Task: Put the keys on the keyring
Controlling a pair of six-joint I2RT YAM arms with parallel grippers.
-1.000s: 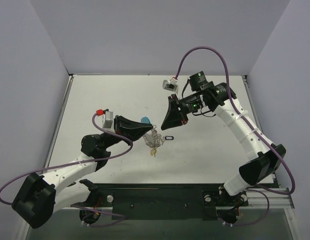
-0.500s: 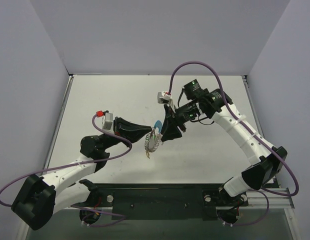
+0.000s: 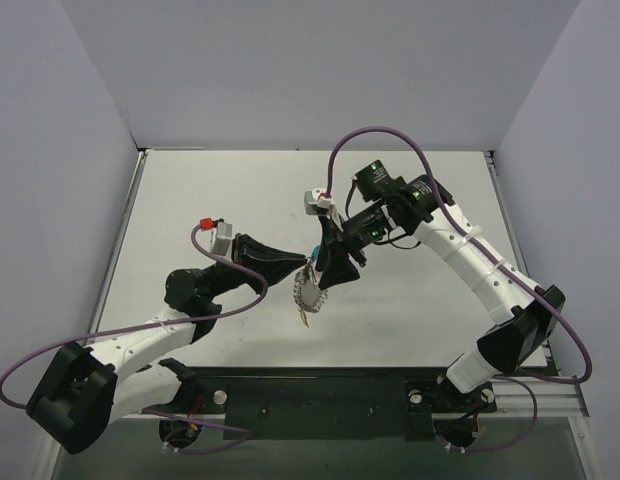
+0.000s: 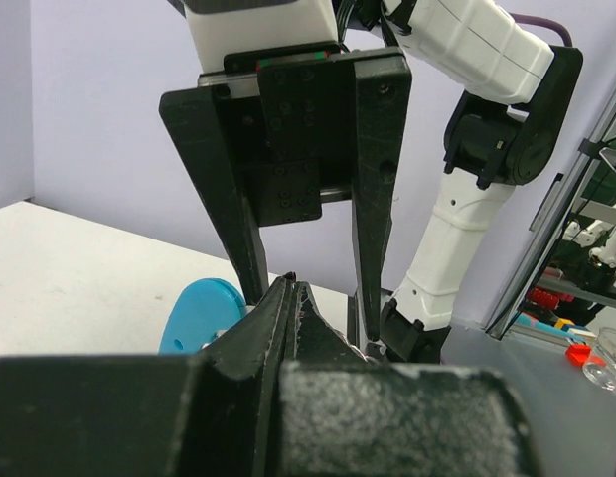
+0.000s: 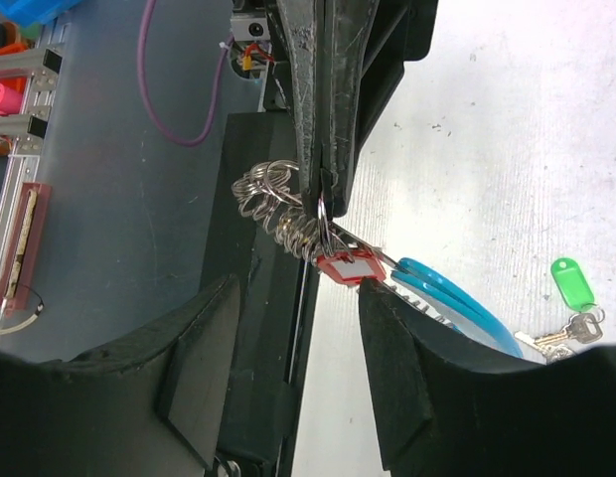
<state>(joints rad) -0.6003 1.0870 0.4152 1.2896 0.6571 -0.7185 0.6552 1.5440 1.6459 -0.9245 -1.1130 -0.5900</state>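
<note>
Since a second ago, the right gripper [image 5: 300, 288] has been lowered slightly beside the left gripper [image 5: 325, 199], and its jaws have been parted. They are now seen released and empty, straddling the left gripper's tip. The left gripper is clenched on the keyring [image 5: 278, 214], which is pinched at one link and hung above the middle of the table. The keyring is shown as a bunched loop of small, shiny, silvery wire rings, with a smooth, curved light-blue plastic tag [image 5: 457, 298] attached. The red-tagged key [image 5: 350, 268] is seen against the chain just under the pinch; whether it is threaded on cannot be told. Any writing on its pale insert is too small to be read. The green-tagged key [image 5: 573, 283], glossy and oblong, is seen just beside the blue tag's end. The right gripper's fingers [image 4: 373, 199] are matte black, flat and tapered. From above, most of the keyring is seen beside the right gripper. Purple cables [image 3: 380, 135] are looped over the white arms, and a black mounting plate [image 3: 320, 395] is fixed along the near edge
</note>
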